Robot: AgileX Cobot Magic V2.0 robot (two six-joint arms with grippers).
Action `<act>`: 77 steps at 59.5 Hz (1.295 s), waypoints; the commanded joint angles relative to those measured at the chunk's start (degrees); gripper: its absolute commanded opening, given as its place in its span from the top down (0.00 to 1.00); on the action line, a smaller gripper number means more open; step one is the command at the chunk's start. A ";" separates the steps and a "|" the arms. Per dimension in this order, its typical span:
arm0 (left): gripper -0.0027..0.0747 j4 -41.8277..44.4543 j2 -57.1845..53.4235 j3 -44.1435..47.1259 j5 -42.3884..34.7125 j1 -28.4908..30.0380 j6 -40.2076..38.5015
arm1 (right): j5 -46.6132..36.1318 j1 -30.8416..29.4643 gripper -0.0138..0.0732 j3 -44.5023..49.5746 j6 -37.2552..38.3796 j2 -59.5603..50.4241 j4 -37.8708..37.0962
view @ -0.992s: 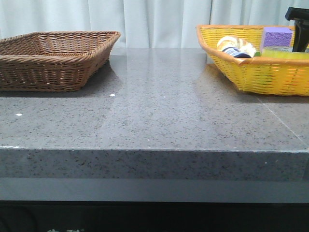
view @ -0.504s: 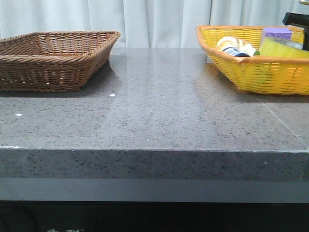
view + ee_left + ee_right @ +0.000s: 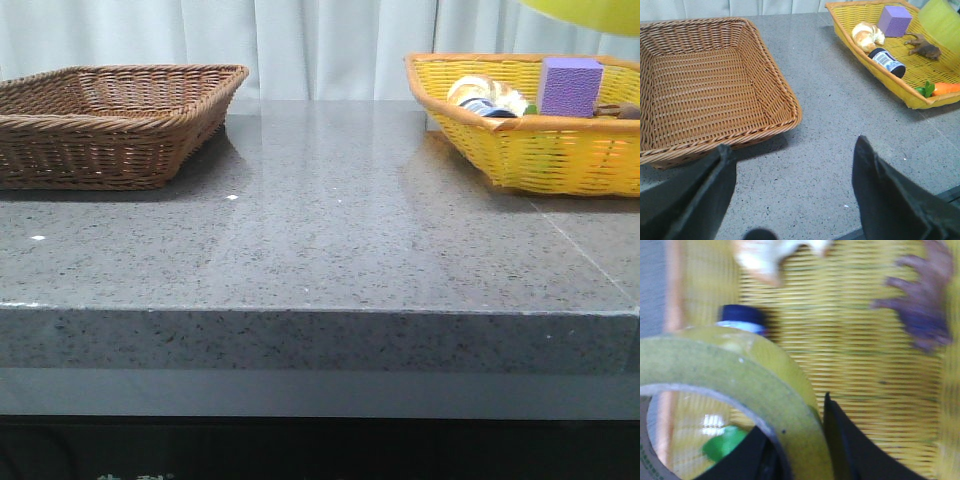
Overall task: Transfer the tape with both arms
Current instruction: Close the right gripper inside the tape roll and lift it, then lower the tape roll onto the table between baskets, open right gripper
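Observation:
The yellow tape roll (image 3: 740,385) fills the right wrist view, held above the yellow basket (image 3: 855,355). My right gripper (image 3: 805,440) is shut on the roll's wall, one finger inside the ring and one outside. In the front view only the roll's lower edge (image 3: 590,12) shows at the top right; the right gripper itself is out of frame there. The roll's edge also shows in the left wrist view (image 3: 942,22). My left gripper (image 3: 792,165) is open and empty, high over the grey table in front of the brown basket (image 3: 705,85).
The yellow basket (image 3: 520,150) at the right back holds a purple block (image 3: 570,85), a bread piece (image 3: 867,35), a dark bottle (image 3: 887,61), a brown toy animal (image 3: 925,48) and a carrot (image 3: 942,88). The brown basket (image 3: 110,120) stands at the left back.
The right gripper has lifted the tape out of the yellow basket and up past the top of the front view. The purple block now shows fully.

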 commanded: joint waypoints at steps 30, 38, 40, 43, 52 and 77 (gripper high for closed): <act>0.33 -0.80 0.49 -1.83 -3.75 -0.53 -0.12 | -2.55 28.98 0.66 -1.87 -3.28 1.79 -9.49; 0.33 -0.80 0.49 -1.83 -3.75 -0.53 -0.12 | -3.79 31.66 0.66 -1.87 -3.28 5.08 -12.02; 0.33 -0.80 0.49 -1.83 -3.75 -0.53 -0.12 | -4.31 31.99 0.66 -1.87 -3.28 6.00 -12.63; 0.33 -0.80 0.49 -1.83 -3.75 -0.53 -0.12 | -5.00 32.08 0.66 -1.87 -3.28 7.20 -12.96; 0.33 -0.80 0.49 -1.83 -3.75 -0.53 -0.12 | -7.06 32.08 0.65 -1.87 -3.28 10.15 -12.96; 0.33 -0.80 0.49 -1.83 -3.75 -0.53 -0.12 | -8.99 32.08 0.38 -1.93 -3.28 11.25 -12.96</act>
